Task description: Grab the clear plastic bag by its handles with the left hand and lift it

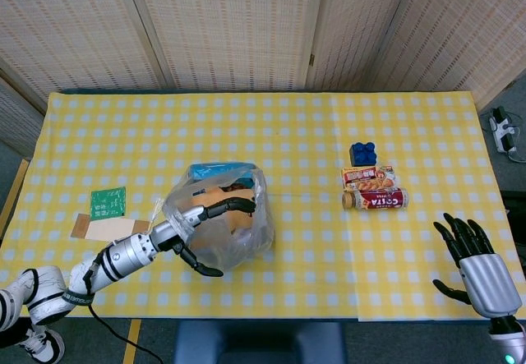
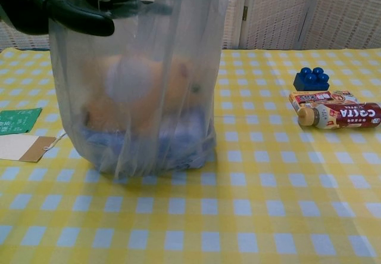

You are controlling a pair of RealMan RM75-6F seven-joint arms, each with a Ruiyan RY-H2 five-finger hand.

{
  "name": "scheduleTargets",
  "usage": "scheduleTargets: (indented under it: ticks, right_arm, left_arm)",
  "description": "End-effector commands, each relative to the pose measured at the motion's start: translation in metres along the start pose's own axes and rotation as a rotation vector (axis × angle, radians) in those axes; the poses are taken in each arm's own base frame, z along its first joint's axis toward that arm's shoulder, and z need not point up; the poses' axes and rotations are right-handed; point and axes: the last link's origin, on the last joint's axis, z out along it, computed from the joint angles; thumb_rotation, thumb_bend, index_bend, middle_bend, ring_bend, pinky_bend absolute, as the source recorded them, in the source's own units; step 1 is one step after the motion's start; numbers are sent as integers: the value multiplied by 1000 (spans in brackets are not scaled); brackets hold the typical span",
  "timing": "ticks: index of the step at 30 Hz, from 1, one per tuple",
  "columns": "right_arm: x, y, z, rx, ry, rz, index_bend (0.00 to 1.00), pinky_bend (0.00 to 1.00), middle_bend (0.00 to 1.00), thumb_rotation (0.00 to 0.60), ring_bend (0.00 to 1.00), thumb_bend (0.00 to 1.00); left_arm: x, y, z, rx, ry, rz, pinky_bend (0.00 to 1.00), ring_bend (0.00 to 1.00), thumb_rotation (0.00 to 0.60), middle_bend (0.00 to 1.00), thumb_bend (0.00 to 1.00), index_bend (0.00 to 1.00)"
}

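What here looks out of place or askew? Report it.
Little stands out. The Costa bottle lies on its side beside the snack pack, seemingly placed, nothing spilled. The clear plastic bag is crumpled where the left hand reaches into its top, its base on the table. The handles are not yet gripped.
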Motion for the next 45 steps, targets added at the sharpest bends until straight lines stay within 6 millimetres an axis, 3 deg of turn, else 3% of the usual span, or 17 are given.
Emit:
scheduleTargets:
  ticks: [1,16,33,40,45]
  right_arm:
    - [1,1,0,-2,2,1,0,0,0,600,0,52]
    - [1,2,0,-7,6,1,0,0,0,600,0,52]
    - [4,5,1,-9,15,8,0,0,0,600,0,52]
    - [5,5,0,-8,20,10,0,0,0,600,0,53]
    - [6,6,0,-8,23,12,0,0,0,600,0,52]
  left_arm:
    - [2,4,8,-5,-14,-20,13,9,600,118,107,162]
    - [-3,23,35,-9,-90,-18,34,23,600,118,107,158]
    - [-8,43,58,-36,-130,-141,47,21,600,118,111,147]
    - [-17,46,61,-24,-170,-275,172,42,600,118,115,142]
    - [-22,56,62,-35,-159,-437,300,138,600,146,117,160]
